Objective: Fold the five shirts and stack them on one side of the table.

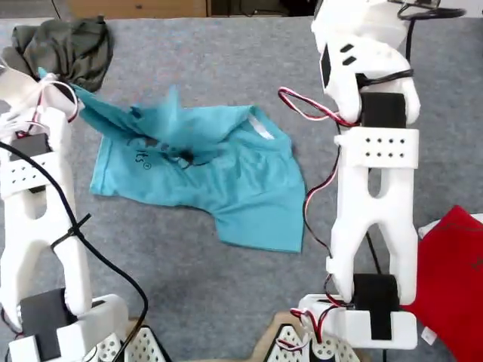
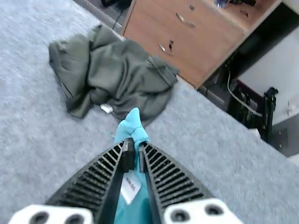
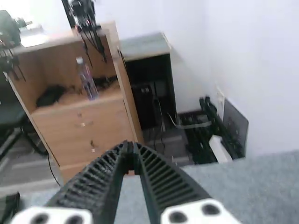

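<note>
Pinches a bunched corner of the teal shirt (image 1: 226,173) in the left gripper (image 2: 134,151), jaws pressed onto the cloth with a white label hanging between them, at the far left of the grey table (image 1: 226,302). Leaves the rest of that shirt rumpled across the middle, drawn up toward the gripper. Shows a crumpled olive-green shirt (image 1: 68,49) in the far left corner, just beyond the held corner, and a red shirt (image 1: 453,271) at the near right edge. Holds the right gripper (image 3: 129,148) raised at the far right, jaws pressed together, pointed toward a wooden drawer cabinet (image 3: 79,126) past the table.
</note>
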Robot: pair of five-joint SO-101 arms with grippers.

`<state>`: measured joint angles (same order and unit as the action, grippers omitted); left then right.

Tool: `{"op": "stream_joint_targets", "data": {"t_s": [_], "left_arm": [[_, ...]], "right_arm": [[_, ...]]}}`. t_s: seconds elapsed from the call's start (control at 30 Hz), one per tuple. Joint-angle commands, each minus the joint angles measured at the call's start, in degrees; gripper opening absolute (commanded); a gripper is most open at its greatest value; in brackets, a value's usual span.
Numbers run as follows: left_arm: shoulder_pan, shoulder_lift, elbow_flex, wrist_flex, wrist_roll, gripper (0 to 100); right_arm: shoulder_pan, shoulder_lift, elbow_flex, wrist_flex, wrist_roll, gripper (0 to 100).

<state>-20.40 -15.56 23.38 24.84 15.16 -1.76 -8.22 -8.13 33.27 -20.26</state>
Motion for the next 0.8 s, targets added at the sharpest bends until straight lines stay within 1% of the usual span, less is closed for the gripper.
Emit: {"op": "stream_joint_targets", "data": {"t_s": [0.0,0.1,0.17,0.23,0.43,0.6,0.77], "left_arm": [[-0.44,-2.33,-4.66,3.60,-0.53,2],[0.62,-3.38,-5.10,7.38,-0.53,2],[1.14,-3.74,-4.66,8.00,-0.53,2],[1.32,-3.74,-4.57,8.79,-0.53,2],[1.23,-3.65,-2.29,12.92,-0.53,2],[1.23,-3.65,0.26,13.45,-0.53,2],[1.23,-3.65,0.62,13.36,-0.53,2]], "right_arm": [[0.40,-0.31,-3.82,5.80,0.53,0.5],[0.13,-0.13,-4.97,9.05,0.44,0.5],[-0.22,-0.04,-5.14,9.85,0.18,0.5],[-2.15,0.22,-4.79,9.85,0.18,0.5],[-12.53,9.36,-7.16,11.34,0.53,0.9],[-20.53,23.60,-17.71,19.96,0.44,0.9],[-24.48,37.76,-32.04,31.03,0.09,0.9]]}}
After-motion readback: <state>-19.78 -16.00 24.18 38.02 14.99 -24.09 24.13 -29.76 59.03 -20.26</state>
